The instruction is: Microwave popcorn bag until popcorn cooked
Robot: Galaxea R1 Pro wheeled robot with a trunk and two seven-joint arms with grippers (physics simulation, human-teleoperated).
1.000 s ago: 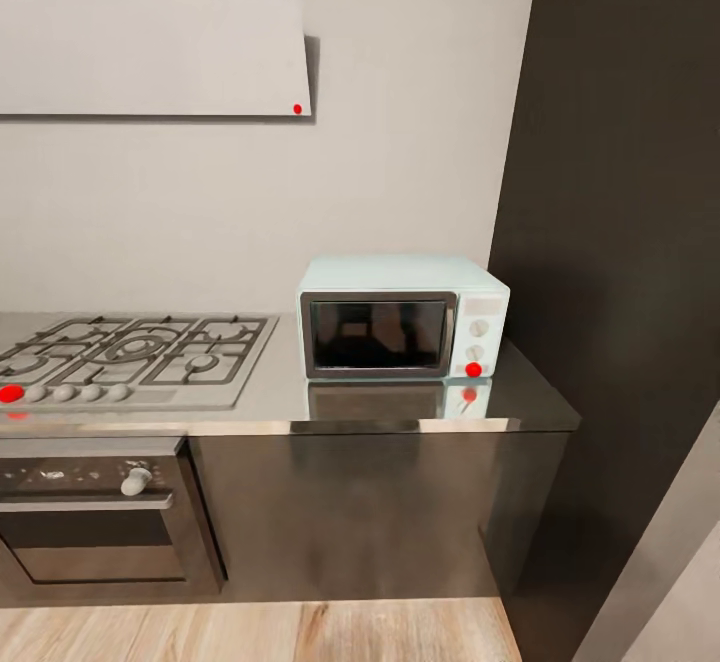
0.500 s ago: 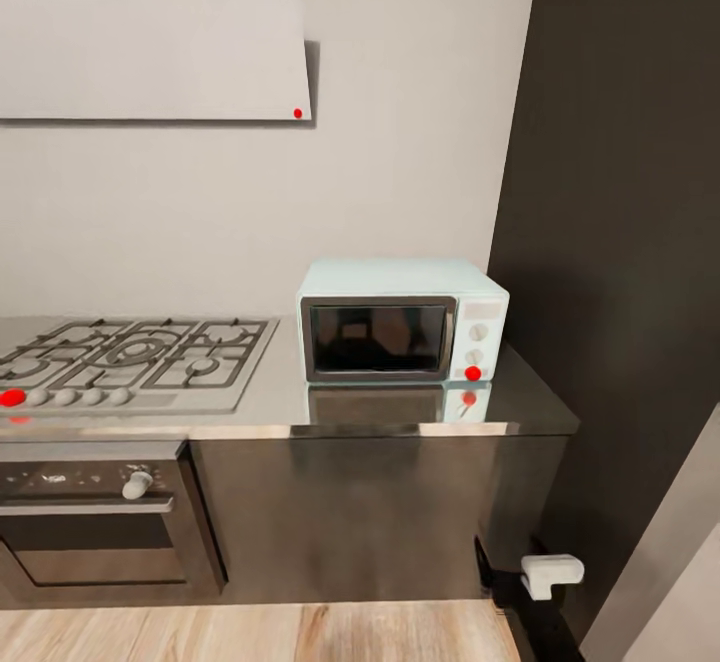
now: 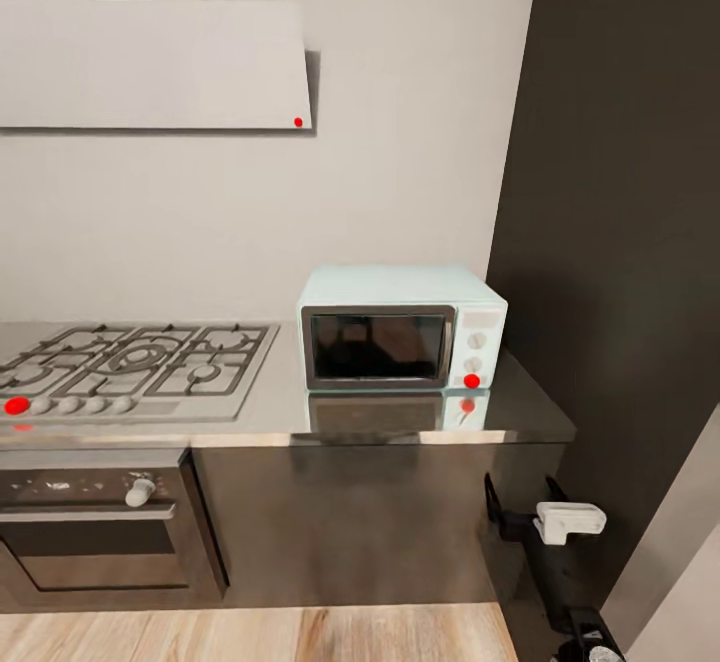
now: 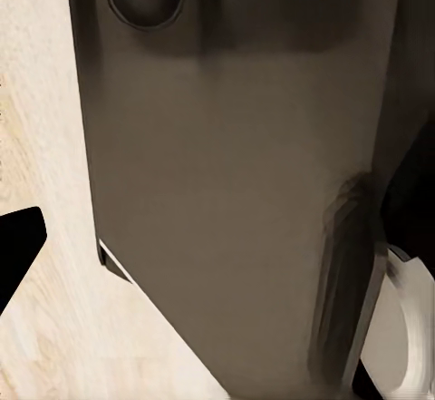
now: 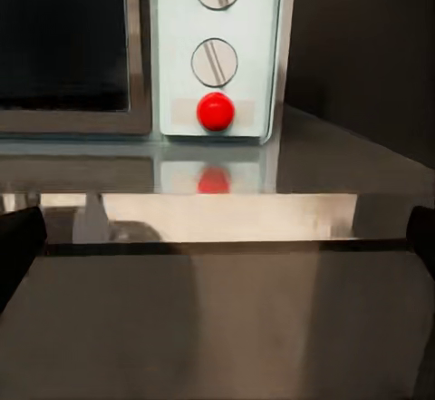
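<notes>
The pale blue-white microwave [image 3: 400,327] stands on the right end of the grey steel countertop [image 3: 280,422], its dark glass door shut. The right wrist view looks at its knobs and red light [image 5: 216,111] from just above the countertop edge [image 5: 217,209]. My right gripper [image 3: 520,507] hangs open in front of the dark cabinet face, below and right of the microwave; its black fingertips [image 5: 18,246] sit far apart. My left gripper [image 4: 217,246] points down at the floor, open and holding nothing. The popcorn bag and the popcorn are out of view.
A steel gas hob [image 3: 130,367] with dark grey grates fills the counter's left part, with a dark oven [image 3: 90,532] under it. A grey hood [image 3: 150,62] hangs above. A tall dark cabinet [image 3: 620,242] walls off the right. Wooden floor [image 3: 250,632] lies below.
My right arm has risen into the lower right of the head view, its gripper now near the counter front. The head view has shifted slightly, so everything sits a little lower.
</notes>
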